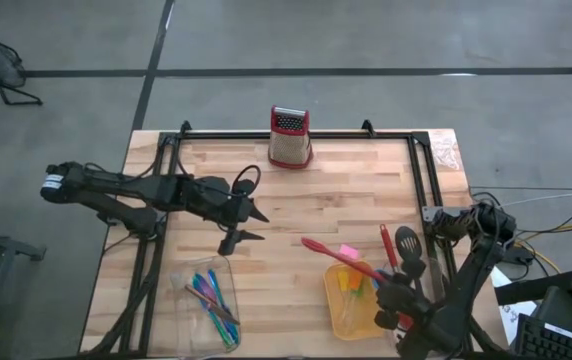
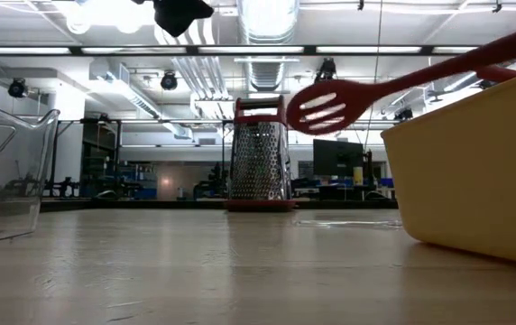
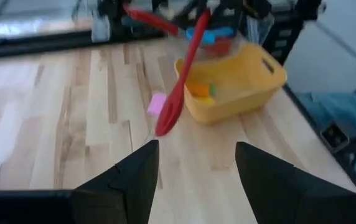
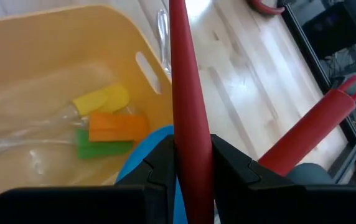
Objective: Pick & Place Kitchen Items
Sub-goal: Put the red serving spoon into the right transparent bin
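No writing is legible anywhere. The right gripper (image 4: 193, 168) pinches the smooth handle of a long red plastic slotted spoon (image 1: 338, 257), held tilted over the glossy yellow plastic tub (image 1: 338, 312) on the pale wood-plank table (image 1: 296, 210). The left gripper (image 1: 251, 225) hovers mid-table, fingers spread and empty.

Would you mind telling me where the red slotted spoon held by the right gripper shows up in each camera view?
High view: the red slotted spoon lies slanted over the yellow tub, lower right, held by the right gripper.
Low view: its slotted head hangs upper centre, right of the box grater.
Left wrist view: it slants down at centre.
Right wrist view: its handle runs up between the fingers.
Shared landmark: the yellow tub.
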Controlling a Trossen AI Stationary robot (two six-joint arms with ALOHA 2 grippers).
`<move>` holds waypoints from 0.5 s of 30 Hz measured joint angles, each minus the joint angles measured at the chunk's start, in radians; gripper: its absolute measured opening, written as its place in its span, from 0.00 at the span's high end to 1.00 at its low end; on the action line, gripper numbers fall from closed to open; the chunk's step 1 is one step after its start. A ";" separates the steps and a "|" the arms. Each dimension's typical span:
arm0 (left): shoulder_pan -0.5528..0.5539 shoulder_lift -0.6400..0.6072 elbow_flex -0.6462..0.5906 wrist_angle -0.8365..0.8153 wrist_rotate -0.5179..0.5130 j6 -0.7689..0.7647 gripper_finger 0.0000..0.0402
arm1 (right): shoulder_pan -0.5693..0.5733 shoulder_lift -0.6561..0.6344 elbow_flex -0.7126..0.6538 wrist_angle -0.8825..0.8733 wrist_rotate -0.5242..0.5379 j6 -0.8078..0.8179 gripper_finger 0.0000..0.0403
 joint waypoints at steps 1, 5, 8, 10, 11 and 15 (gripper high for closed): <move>0.000 0.000 -0.006 0.027 0.000 -0.002 0.46 | 0.009 -0.005 0.001 0.000 0.012 0.005 0.84; -0.001 0.000 -0.066 0.172 0.002 -0.037 0.46 | 0.059 -0.021 0.007 0.001 0.142 0.032 0.84; -0.003 0.001 -0.118 0.241 0.008 -0.025 0.46 | 0.099 -0.038 0.008 0.000 0.241 0.064 0.84; -0.003 0.001 -0.150 0.277 0.010 -0.006 0.46 | 0.125 -0.043 0.008 0.000 0.293 0.078 0.84; -0.003 0.001 -0.168 0.309 0.010 -0.001 0.46 | 0.136 -0.043 0.008 0.000 0.327 0.084 0.84; -0.009 0.001 -0.254 0.487 0.036 0.026 0.46 | 0.159 -0.043 0.008 0.000 0.451 0.091 0.84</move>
